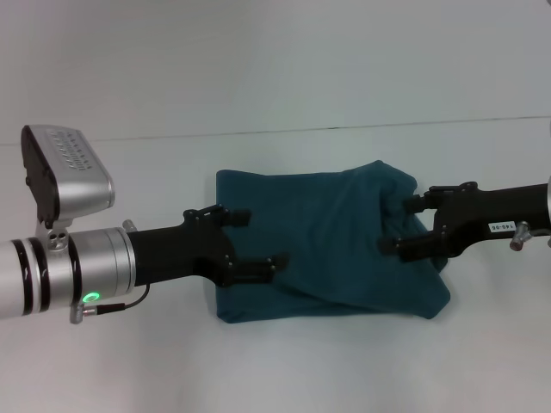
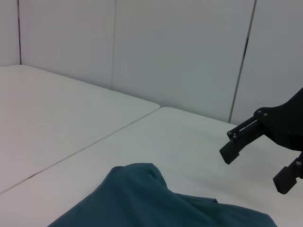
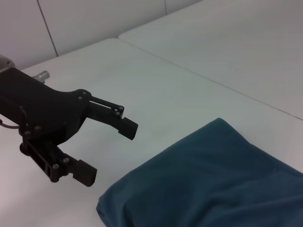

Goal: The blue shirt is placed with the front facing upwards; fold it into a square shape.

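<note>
A: Where is the blue shirt (image 1: 331, 245) now, and how does it lie?

B: It sits on the white worktop (image 1: 275, 77) as a folded bundle, plain side up, no lettering showing; its long axis seems to run across from the left gripper (image 1: 258, 238) to the right gripper (image 1: 398, 224), and the bundle is clearly wider than it is deep; which way the collar points I cannot tell, since it is folded under.

A: And the grippers?

B: The left gripper's fingers stand apart over the shirt's left edge, holding nothing; the right gripper's fingers are apart too, at the shirt's right edge, seemingly free of the cloth.

A: What could spoil it?

B: The shirt's right side is puffed and rumpled and its near right corner bulges out past the rest; I judge that an open finger drawn back low across that edge could snag a loose layer and drag the fold open; the loft alone might let the top layer slide, leaving a lopsided shape instead of a square.
</note>
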